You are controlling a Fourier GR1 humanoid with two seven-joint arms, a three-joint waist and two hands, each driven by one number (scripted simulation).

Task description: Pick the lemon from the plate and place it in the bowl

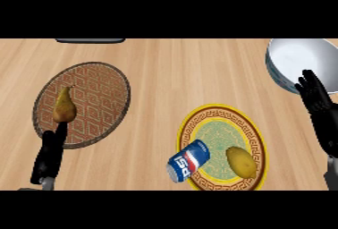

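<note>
A yellow lemon (pixel 242 161) lies on the right half of a yellow-rimmed patterned plate (pixel 221 115) in the lower middle of the counter. The grey-white bowl (pixel 297 56) sits at the far right, cut by the view's edge. My right hand (pixel 317 100) stands open with fingers straight up, in front of the bowl's near rim and to the right of the plate, apart from the lemon. My left hand (pixel 50 152) shows at the lower left, fingers straight, pointing up over a brown mat's edge.
A blue soda can (pixel 188 160) lies on its side across the plate's left rim, close to the lemon. A pear (pixel 63 105) rests on a round brown patterned mat (pixel 99 89) at the left. A dark object (pixel 90 40) sits at the far edge.
</note>
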